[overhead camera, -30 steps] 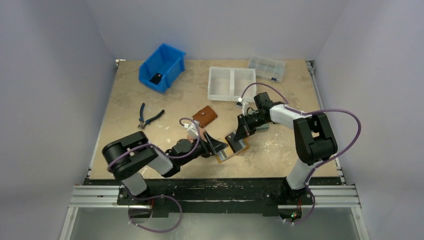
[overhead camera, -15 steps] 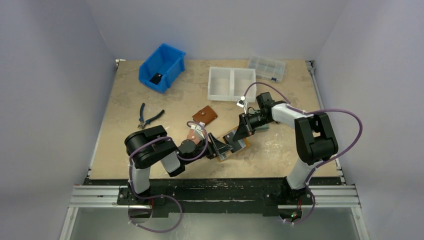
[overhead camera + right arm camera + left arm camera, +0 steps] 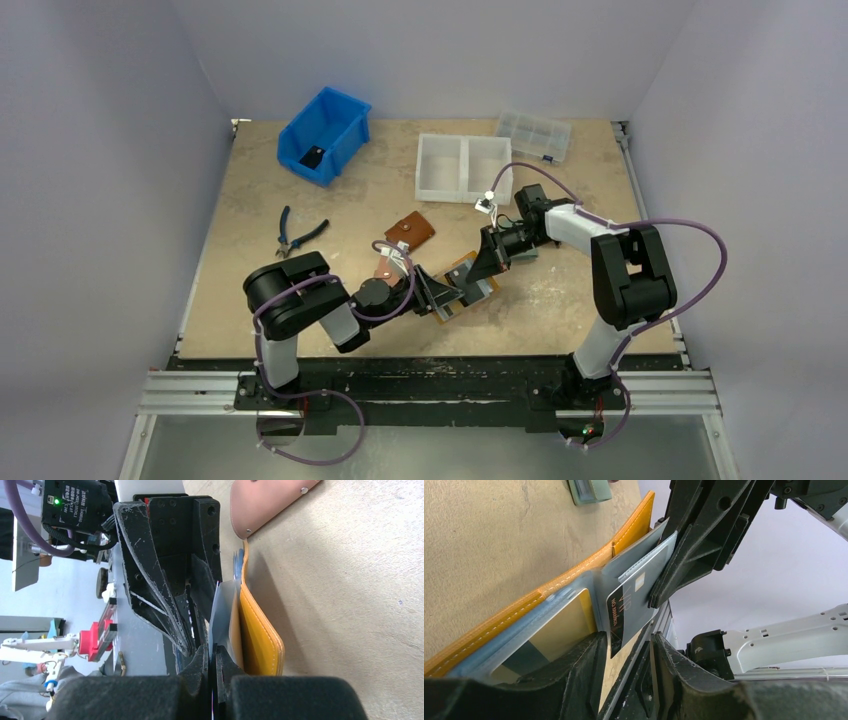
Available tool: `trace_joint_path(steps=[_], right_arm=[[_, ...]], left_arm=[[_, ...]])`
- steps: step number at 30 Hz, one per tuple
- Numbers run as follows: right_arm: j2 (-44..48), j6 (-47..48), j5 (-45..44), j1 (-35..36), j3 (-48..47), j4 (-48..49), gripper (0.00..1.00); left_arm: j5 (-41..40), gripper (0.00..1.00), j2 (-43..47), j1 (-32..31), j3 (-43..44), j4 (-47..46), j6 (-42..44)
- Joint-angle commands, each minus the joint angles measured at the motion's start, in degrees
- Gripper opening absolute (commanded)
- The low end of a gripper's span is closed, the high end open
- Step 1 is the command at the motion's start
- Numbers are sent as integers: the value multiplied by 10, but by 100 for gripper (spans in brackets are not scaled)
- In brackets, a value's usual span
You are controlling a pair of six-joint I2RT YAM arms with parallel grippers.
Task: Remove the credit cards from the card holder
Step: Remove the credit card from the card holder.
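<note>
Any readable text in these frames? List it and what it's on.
"VIP": on the dark card sticking out of the card holder.
"NO." then digits, same card: digits too small to read.
White print on the black module, right wrist view: blurred, unreadable.

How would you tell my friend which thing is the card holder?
Look at the near middle of the table, where the left gripper and right gripper meet. The card holder is open between them, mustard-orange with clear sleeves; the brown wallet just beyond lies flat, alone.
</note>
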State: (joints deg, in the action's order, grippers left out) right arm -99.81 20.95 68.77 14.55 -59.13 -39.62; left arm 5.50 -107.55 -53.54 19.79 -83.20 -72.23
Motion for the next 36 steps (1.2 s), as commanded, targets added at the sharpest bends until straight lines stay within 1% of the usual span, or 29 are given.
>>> trace_joint_path(steps=[1, 10, 14, 18, 20, 21, 22, 24, 25, 26, 27, 30, 34, 36], right_arm=[[8, 22, 49, -1, -21, -28, 0], [4, 30, 51, -1, -23, -36, 0], [4, 31, 52, -1, -23, -37, 0], [3, 31, 51, -1, -24, -37, 0], [3, 31, 49, -1, -24, -37, 0], [2, 31, 47, -1, -24, -36, 0], [2, 29, 46, -1, -24, -34, 0], [2, 23, 40, -1, -24, -28, 0], [3, 18, 35, -1, -22, -23, 2], [3, 13, 29, -2, -22, -18, 8], [3, 8, 25, -2, -21, -14, 12], [3, 0, 16, -5, -19, -4, 20], [1, -2, 11, -7, -19, -3, 29], [2, -2, 11, -9, -18, -3, 31]], left_arm=[[-19, 40, 17, 2, 7, -79, 24], [-26, 37, 29, 2, 5, -75, 38], [-28, 32, 31, 2, 5, -76, 43], [-26, 20, 30, 2, 5, -80, 46], [-24, 10, 29, 2, 4, -85, 47], [-23, 2, 28, 2, 5, -88, 47], [-21, 0, 26, 2, 5, -91, 48], [-19, 0, 22, 3, 4, -96, 49], [-19, 0, 20, 3, 2, -100, 48], [-19, 0, 17, 3, -1, -104, 48], [-19, 0, 14, 3, -4, -109, 47], [-19, 0, 6, 3, -13, -123, 45], [-15, 0, -3, 5, -17, -134, 41], [-14, 0, -5, 6, -19, -138, 39]])
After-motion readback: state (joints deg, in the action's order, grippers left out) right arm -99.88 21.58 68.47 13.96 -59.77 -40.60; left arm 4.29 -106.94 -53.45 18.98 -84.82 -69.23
